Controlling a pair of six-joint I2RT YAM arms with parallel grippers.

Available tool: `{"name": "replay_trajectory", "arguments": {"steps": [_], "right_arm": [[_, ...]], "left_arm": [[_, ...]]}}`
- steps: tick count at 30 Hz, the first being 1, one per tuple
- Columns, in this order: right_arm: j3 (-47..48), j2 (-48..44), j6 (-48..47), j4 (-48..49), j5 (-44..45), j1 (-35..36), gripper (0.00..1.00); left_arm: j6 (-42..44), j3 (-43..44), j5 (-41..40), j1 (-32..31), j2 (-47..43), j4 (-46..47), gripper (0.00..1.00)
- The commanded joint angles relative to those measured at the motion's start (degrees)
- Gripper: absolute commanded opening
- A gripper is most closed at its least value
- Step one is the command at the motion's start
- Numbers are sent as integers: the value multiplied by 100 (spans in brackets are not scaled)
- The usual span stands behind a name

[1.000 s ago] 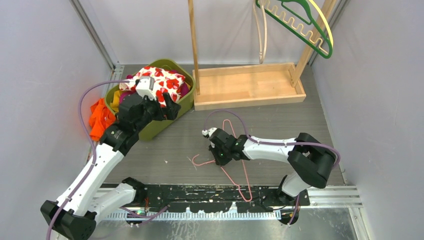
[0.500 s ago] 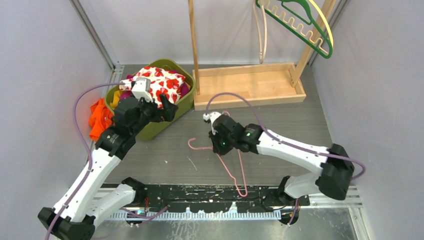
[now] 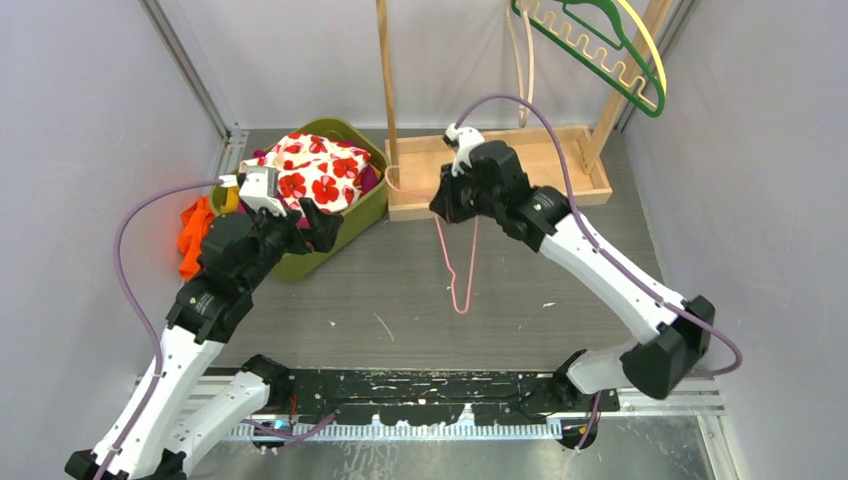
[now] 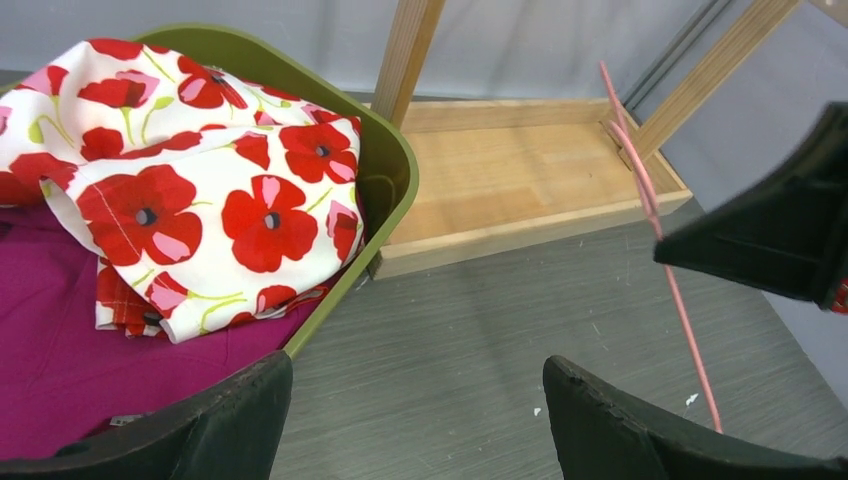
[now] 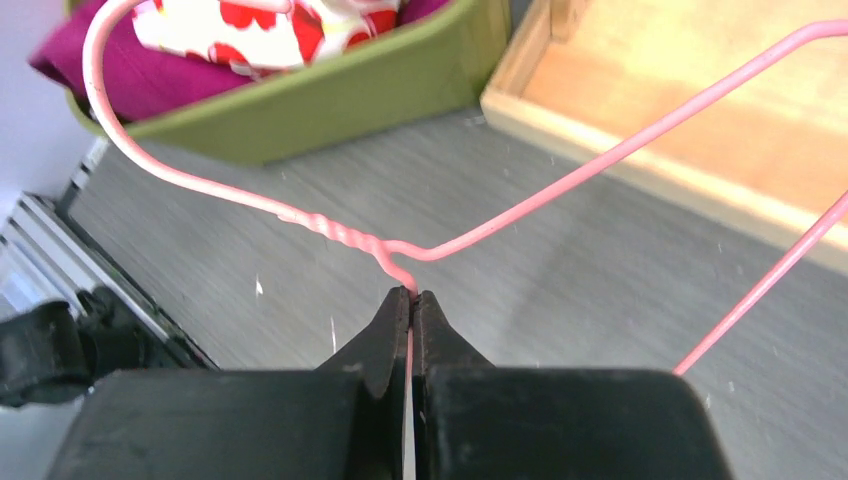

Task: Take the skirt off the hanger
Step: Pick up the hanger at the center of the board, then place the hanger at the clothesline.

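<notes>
My right fingers point(image 5: 395, 335) clamp the hanger point(image 5: 330, 228) just below its twist; left fingers point(image 4: 225, 420) stand apart. I'd carry it plumb toward the rack point(image 3: 520, 185).

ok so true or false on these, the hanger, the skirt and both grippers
1. The right gripper is shut on the pink wire hanger, just below its twisted neck. True.
2. The poppy-print skirt hangs on that hanger. False: the skirt lies in the green bin and the hanger is bare.
3. The left gripper is open and holds nothing. True.
4. The hanger rests inside the green bin. False: it hangs from the right gripper, outside the bin.
</notes>
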Motion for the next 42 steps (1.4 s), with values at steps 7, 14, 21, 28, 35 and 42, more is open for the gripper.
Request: {"name": "replay_trajectory", "arguments": {"steps": [7, 14, 21, 28, 35, 42], "right_arm": [[2358, 1342, -57, 803, -1287, -231, 1], [3338, 1676, 491, 1644, -1927, -873, 1], [3785, 2331, 1616, 2920, -2324, -1526, 1], [5229, 3460, 2030, 3082, -2578, -1720, 1], [5965, 3923, 2520, 3595, -2568, -1908, 1], [5940, 3901, 2750, 4051, -2379, -1966, 0]], "left_arm": [[236, 393, -298, -19, -337, -177, 94], [262, 494, -305, -18, -210, -222, 93], [321, 555, -420, -19, -174, -258, 94], [391, 603, -542, -19, -116, -319, 94], [474, 656, -631, -19, 4, -379, 94], [483, 633, -650, -19, 95, -348, 94]]}}
